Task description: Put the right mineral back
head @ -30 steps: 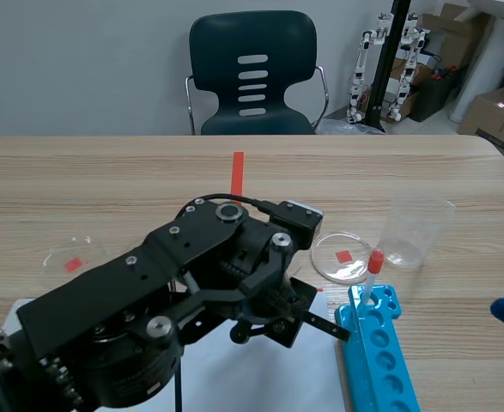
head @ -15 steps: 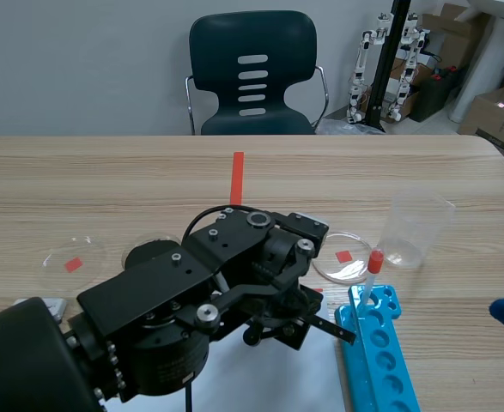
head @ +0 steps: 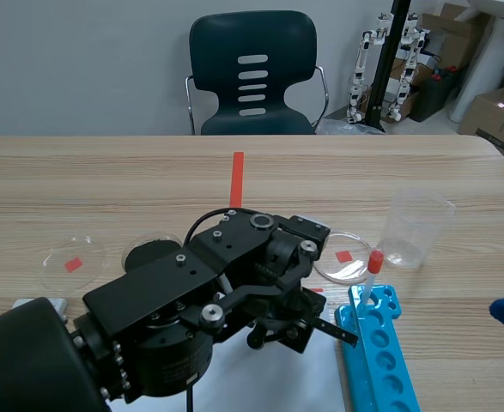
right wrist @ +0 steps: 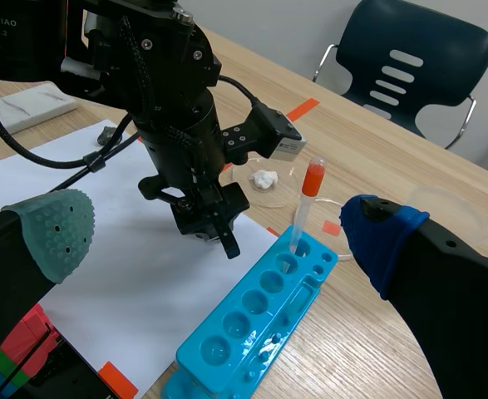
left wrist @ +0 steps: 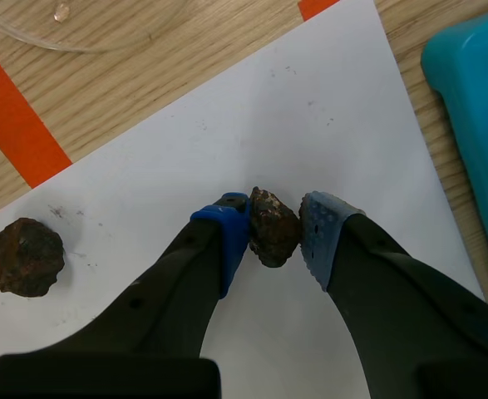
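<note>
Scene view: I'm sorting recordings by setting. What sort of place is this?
Probably a robotics lab staged as a science bench: a blue tube rack and a clear beaker, a mineral gripped in the left hand, and small humanoid robots standing at the back.

Wooden table (head: 106,180) under white paper (left wrist: 335,108), blue rack (head: 380,360), beaker (head: 416,227)

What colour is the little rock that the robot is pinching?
Rusty dark brown. The mineral shows best in the left wrist view.
</note>
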`<state>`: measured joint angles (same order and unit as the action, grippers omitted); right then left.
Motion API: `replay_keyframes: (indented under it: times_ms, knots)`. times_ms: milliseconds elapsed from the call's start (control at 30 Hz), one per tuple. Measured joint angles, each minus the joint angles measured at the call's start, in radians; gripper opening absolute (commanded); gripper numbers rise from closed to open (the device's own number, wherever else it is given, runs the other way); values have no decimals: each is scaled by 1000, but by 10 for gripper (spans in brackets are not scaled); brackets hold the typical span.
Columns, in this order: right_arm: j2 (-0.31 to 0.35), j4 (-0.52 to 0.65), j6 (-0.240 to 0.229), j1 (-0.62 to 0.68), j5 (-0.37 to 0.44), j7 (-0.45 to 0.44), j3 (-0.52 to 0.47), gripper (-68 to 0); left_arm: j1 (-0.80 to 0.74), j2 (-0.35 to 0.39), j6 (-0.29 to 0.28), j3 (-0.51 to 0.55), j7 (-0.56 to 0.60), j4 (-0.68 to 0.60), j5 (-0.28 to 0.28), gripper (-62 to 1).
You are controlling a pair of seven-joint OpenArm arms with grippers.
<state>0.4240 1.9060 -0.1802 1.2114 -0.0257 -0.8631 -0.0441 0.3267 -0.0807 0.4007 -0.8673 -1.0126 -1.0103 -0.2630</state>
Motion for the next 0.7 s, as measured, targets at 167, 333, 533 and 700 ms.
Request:
replay_keyframes:
  times_ms: [167,333,533,700]
  knots:
    - [0,0,0,0,0,0,0,-54,0,0,20,0,0,0,0,-280]
    - [0,0,0,0,0,0,0,-54,0,-1,71,0,2,0,-1,-109]
    - [0,0,0,0,0,0,0,-54,0,0,70,0,15,0,0,-64]
    - [0,0,0,0,0,0,0,-54,0,0,70,0,15,0,0,-64]
